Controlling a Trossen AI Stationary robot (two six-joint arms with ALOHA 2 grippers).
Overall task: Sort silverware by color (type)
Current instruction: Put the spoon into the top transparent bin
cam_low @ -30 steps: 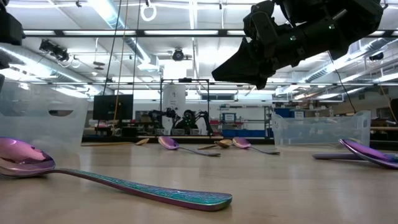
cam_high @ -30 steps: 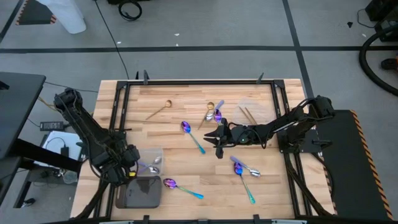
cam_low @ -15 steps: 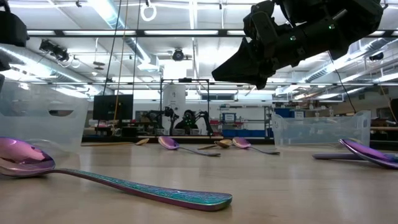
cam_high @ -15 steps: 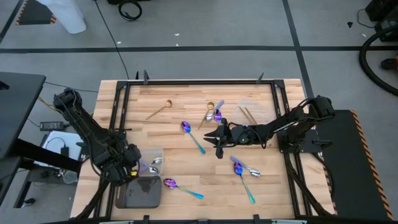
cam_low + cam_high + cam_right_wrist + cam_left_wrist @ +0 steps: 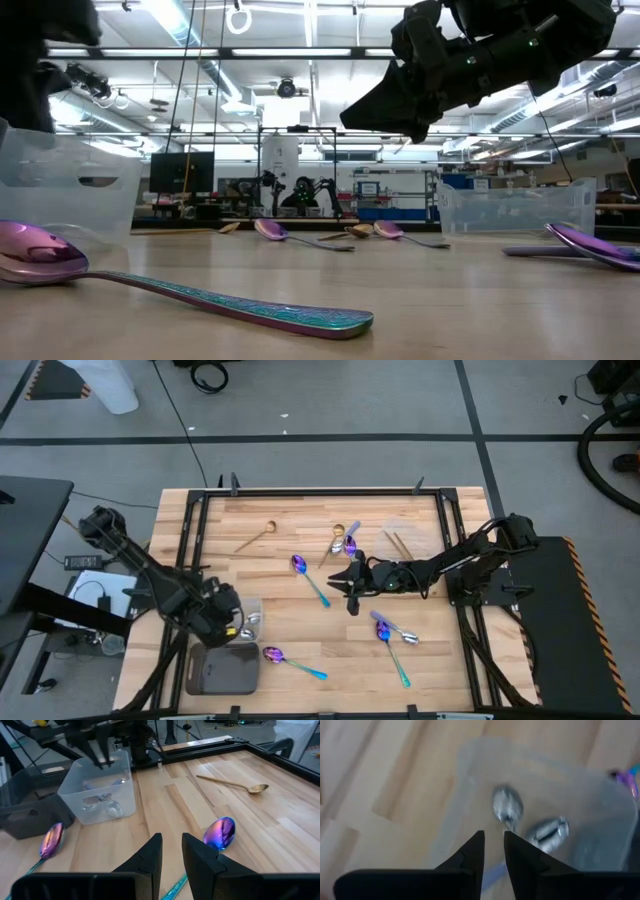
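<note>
Clear tray (image 5: 247,618), table's 8 o'clock: two silver spoons (image 5: 508,806). Left gripper (image 5: 493,851) above it, fingers parted, empty. Right gripper (image 5: 170,851) mid-table, fingers slightly apart, empty. Four iridescent spoons (image 5: 308,577) loose.

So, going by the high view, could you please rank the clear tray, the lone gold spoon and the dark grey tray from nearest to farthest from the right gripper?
1. Lone gold spoon: toward the table's far left, closest to the right gripper.
2. Clear tray: near the left edge, under the left gripper.
3. Dark grey tray: front-left corner, farthest.
</note>
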